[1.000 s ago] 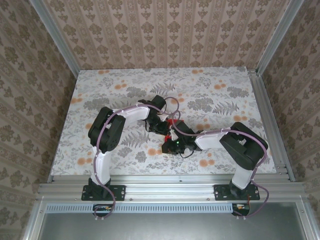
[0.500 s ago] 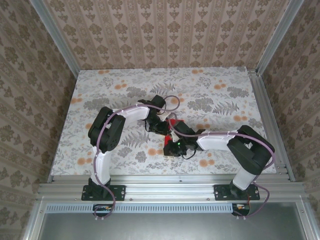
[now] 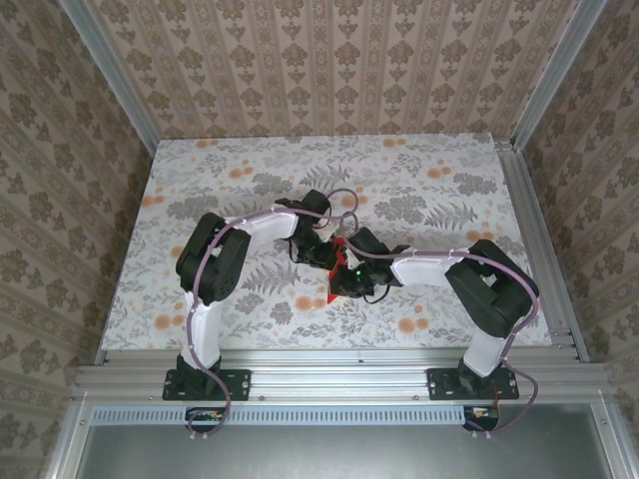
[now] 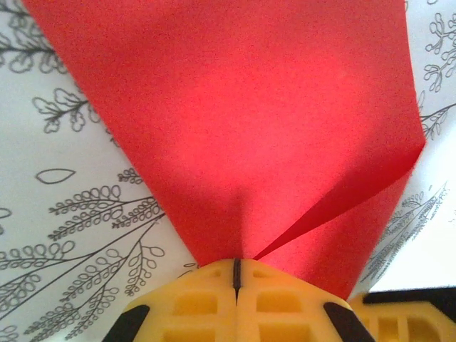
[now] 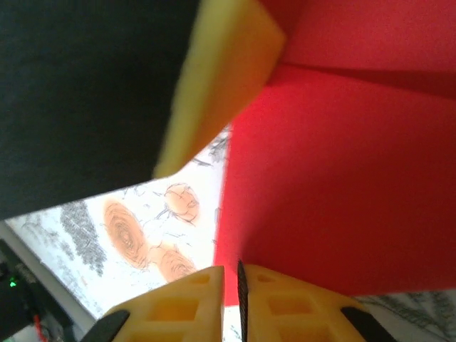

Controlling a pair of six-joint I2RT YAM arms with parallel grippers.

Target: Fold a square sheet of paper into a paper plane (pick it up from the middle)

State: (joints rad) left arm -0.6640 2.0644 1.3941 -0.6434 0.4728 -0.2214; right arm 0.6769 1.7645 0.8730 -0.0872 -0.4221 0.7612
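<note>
- Red paper, the square sheet of paper (image 3: pixel 333 293), is on the floral worktop (image 3: pixel 200 170). It lies beneath the left jaws and the right jaws, which stand close together.
- Done, as I judge it: the left jaws are at the sheet on the worktop, and it carries a bend. In the left wrist view a fold line runs from just ahead of the left jaws out to the paper's right-hand edge, with one flap lying over another.
- Left, as I judge it: most of the folding. No narrow pointed dart with a centre crease shows. The paper (image 4: pixel 242 121) spreads wide ahead of the left jaws as a broad sheet. I cannot tell whether the bend is a pressed crease or a loose buckle.
- Left jaws: pressed together, with only a hairline seam between the yellow fingers (image 4: pixel 192 303). They pinch the sheet's near edge, and the paper fans away from their tips.
- Right jaws: all but closed, with a thin dark slit between the fingers (image 5: pixel 285 306). The sheet (image 5: pixel 342 185) lies beneath and beyond their tips and is not held there. Most of it lies ahead and to the right of them, with bare worktop showing to their left.
</note>
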